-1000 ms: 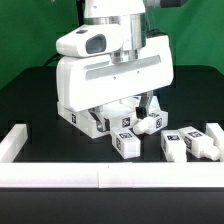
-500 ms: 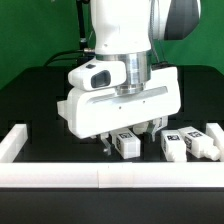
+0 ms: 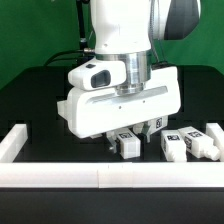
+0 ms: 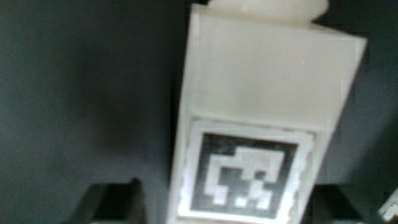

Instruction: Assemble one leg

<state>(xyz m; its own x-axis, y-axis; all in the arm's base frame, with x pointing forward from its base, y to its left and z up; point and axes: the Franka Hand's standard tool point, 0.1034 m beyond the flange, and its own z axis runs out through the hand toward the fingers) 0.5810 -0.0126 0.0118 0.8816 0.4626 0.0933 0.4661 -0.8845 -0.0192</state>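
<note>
A white table leg (image 3: pixel 127 144) with a black marker tag lies on the black table just under my hand. In the wrist view the leg (image 4: pixel 258 110) fills the picture, its tag near my fingers and its round peg end far from them. My gripper (image 3: pixel 128 137) is low over the leg, with one dark finger (image 4: pixel 111 203) on each side of the tag end. The jaws stand open around the leg, close to its sides. The gripper also shows in the wrist view (image 4: pixel 240 212).
Two more white legs (image 3: pixel 176 146), (image 3: pixel 201 146), (image 3: pixel 213 131) lie at the exterior view's right. A white wall (image 3: pixel 100 178) runs along the front, with a corner piece (image 3: pixel 14 143) at the left. The hand hides what lies behind it.
One second ago the hand was higher. It has come down over the leg. In the last half second only the fingers moved, closing in on the leg.
</note>
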